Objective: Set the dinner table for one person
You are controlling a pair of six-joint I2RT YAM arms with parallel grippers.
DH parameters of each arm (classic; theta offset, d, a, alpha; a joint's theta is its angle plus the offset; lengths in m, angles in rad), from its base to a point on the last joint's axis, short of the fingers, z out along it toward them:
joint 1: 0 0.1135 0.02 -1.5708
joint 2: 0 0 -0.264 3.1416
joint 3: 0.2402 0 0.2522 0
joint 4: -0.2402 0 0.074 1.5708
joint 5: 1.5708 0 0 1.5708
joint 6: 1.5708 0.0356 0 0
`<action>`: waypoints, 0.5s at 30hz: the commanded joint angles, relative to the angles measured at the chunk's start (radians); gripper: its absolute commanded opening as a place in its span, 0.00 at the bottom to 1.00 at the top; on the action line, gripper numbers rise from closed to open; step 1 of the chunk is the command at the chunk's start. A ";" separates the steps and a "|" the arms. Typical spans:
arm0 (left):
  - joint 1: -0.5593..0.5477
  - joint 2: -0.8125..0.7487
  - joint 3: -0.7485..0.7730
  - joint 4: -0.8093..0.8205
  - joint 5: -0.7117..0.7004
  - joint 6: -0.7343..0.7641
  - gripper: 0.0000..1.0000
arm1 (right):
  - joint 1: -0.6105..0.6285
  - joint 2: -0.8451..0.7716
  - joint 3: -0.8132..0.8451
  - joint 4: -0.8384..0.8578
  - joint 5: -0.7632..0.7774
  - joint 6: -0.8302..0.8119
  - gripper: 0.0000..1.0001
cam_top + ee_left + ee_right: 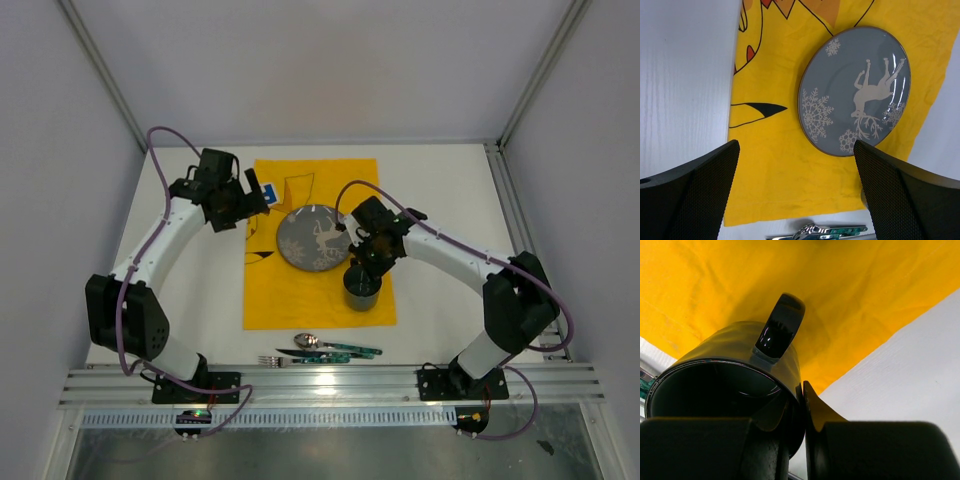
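The white bench (440, 190) lies beneath both arms; the right gripper (365, 258) is clamped on the rim of the dark mug (362, 292), at the near right corner of the yellow cloth (315, 180), beside the grey plate (308, 240); the left gripper (257, 204) hangs wide apart over the cloth's far left edge.

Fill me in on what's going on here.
The right gripper is shut on the rim of a dark mug at the near right corner of the yellow cloth. The left gripper hangs open and empty above the cloth's left side. A reindeer plate lies on the cloth; cutlery waits on the white table.
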 commanded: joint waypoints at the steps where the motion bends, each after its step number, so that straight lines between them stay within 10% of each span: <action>1: 0.003 0.007 0.045 0.009 -0.004 0.004 0.99 | -0.001 -0.035 -0.008 0.037 -0.056 -0.017 0.03; 15: 0.003 0.005 0.040 0.004 -0.010 0.016 0.99 | -0.001 -0.003 -0.051 0.066 0.044 -0.017 0.03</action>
